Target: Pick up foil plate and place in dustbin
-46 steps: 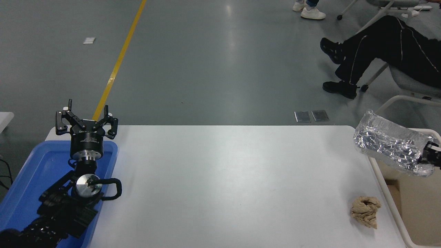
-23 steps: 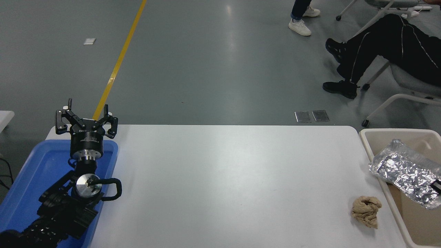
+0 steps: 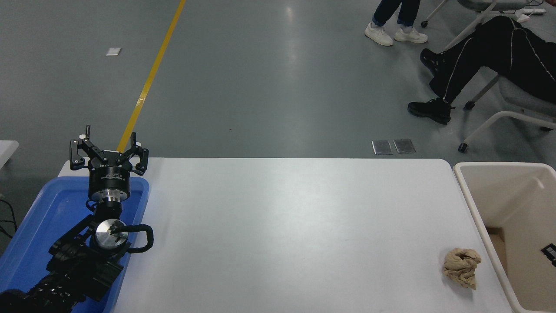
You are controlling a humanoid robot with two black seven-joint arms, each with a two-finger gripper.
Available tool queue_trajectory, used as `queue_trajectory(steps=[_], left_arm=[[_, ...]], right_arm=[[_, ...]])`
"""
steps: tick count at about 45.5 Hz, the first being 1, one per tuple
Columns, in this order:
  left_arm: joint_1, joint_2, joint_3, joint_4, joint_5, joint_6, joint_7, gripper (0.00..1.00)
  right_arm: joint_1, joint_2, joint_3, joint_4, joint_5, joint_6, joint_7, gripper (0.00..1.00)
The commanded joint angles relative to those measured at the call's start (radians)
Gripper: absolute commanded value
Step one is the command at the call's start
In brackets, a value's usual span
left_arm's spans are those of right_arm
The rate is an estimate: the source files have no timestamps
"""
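Large cream-beige plastic dustbin (image 3: 478, 204) at the white table's (image 3: 282, 234) right edge; shiny silver foil plate not visible. Crumpled tan paper wad (image 3: 461, 267) just beside the bin. Left gripper (image 3: 108, 153), fingers spread, parked over the blue plastic tray (image 3: 39, 221). A small black part at the right edge, over the bin; right gripper's state cannot be told.

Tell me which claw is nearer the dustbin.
Right. A bit of the right claw shows over the dustbin at the right edge; the left claw sits parked far left.

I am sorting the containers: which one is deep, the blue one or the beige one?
The beige bin at the table's right edge is the deep one, with tall smooth walls. The blue tray at the left is shallow, and the left claw hovers over it.
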Motion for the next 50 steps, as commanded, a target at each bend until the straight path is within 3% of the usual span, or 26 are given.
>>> queue_trajectory(steps=[1, 11, 15, 20, 24, 28, 39, 50], left_arm=[[0.000, 0.000, 0.000, 0.000, 0.000, 0.000, 0.000, 0.99], [0.000, 0.000, 0.000, 0.000, 0.000, 0.000, 0.000, 0.99], [0.000, 0.000, 0.000, -0.002, 0.001, 0.000, 0.000, 0.99], [0.000, -0.002, 0.000, -0.002, 0.001, 0.000, 0.001, 0.99], [-0.002, -0.002, 0.000, -0.002, 0.001, 0.000, 0.001, 0.99], [-0.002, -0.002, 0.000, -0.002, 0.003, -0.002, 0.001, 0.99], [0.000, 0.000, 0.000, -0.002, 0.001, 0.000, 0.001, 0.99], [-0.002, 0.000, 0.000, -0.002, 0.001, 0.000, 0.001, 0.99]], right_arm=[[0.124, -0.113, -0.014, 0.213, -0.046, 0.002, 0.104, 0.87], [0.434, -0.266, -0.024, 0.605, -0.290, 0.002, 0.104, 0.86], [0.543, -0.276, -0.076, 0.722, -0.386, 0.002, 0.101, 0.86], [0.701, -0.262, -0.210, 0.878, -0.422, 0.002, 0.102, 0.87], [0.863, -0.216, -0.332, 1.049, -0.423, 0.002, 0.099, 0.90], [1.017, -0.155, -0.438, 1.210, -0.419, 0.002, 0.096, 1.00], [1.403, 0.033, -0.650, 1.518, -0.414, 0.028, 0.096, 1.00], [1.679, 0.169, -0.692, 1.630, -0.411, 0.223, 0.093, 1.00]])
